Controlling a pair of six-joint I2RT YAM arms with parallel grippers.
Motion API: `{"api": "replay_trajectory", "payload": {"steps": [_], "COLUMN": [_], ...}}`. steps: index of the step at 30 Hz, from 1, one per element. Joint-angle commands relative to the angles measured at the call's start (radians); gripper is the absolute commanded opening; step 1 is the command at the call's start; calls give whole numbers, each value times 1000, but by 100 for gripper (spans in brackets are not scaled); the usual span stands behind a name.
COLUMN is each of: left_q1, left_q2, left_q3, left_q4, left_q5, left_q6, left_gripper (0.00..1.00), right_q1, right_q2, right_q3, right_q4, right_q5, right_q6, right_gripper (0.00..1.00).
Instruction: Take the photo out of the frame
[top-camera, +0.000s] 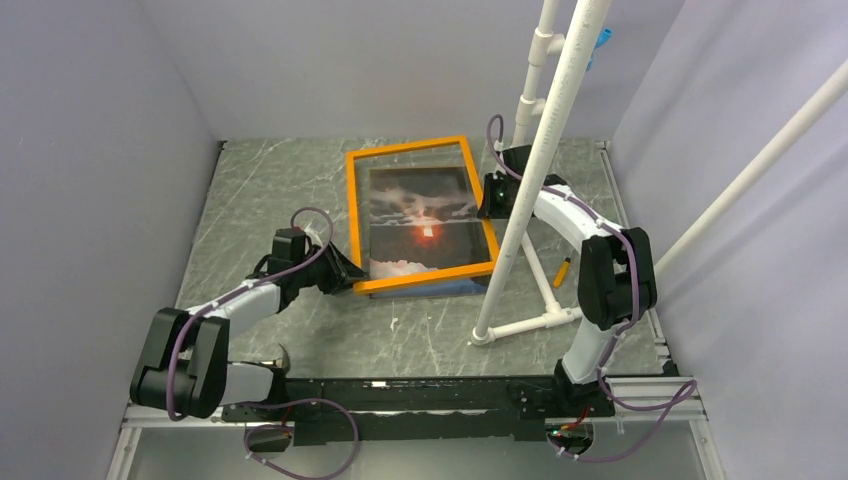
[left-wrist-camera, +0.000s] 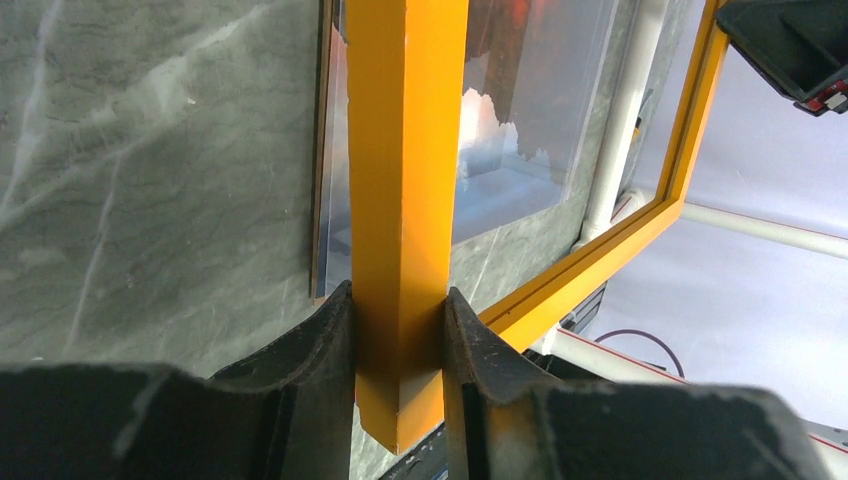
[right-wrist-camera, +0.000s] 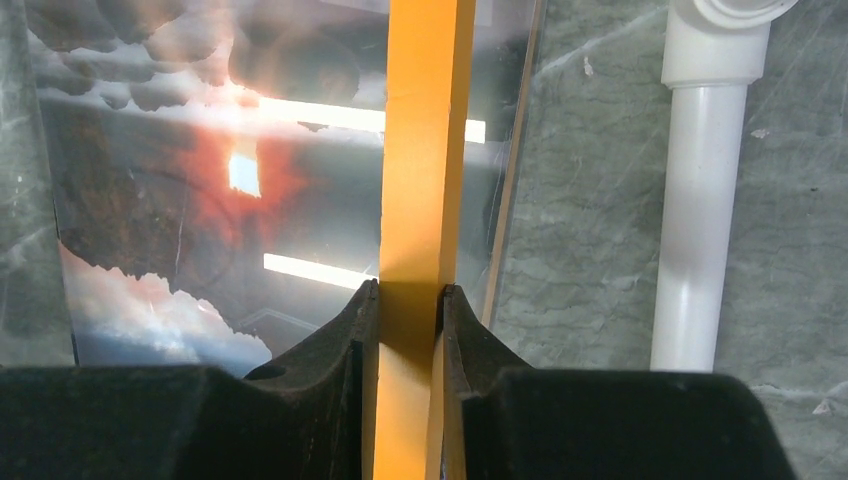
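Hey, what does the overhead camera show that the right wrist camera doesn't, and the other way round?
Only the overhead view shows the whole orange frame, the left gripper clamped at its near left corner, and an orange-handled screwdriver lying off to the right. Only the right wrist view shows the right gripper close up, pinched shut on a frame rail, plus bright strips of reflected light. Both show the sunset photo, the white pipe and the marbled table.
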Motion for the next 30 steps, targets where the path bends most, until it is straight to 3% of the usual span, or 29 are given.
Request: {"api": "replay_trajectory", "payload": {"steps": [1,11,21,25,27,30], "left_q1": [22,186,375,443,463,476], "left_q2": [-43,-66,53,107,135,124], "left_q3": [31,38,160,174,186,179], "left_q4": [-112,-259,-450,-457,-473,-477], "left_q5": [-56,-55,-107,-111,-106,-123], "left_q6": [82,193,331,334,339,337], "left_gripper": [0,0,0,0,10,40], "right_q1": [-5,25,113,105,91,77], "right_q2": [-92,-51,48,67,79,58], "right_q3": [-3,-58,-59,-61,-54,-69], "right_q4": [119,304,460,451,415,362], "right_q5": [-81,-291,-345,-328,-332,-300], "right_q6": [16,146,268,288,281,241], "right_gripper": [0,0,0,0,2,19]}}
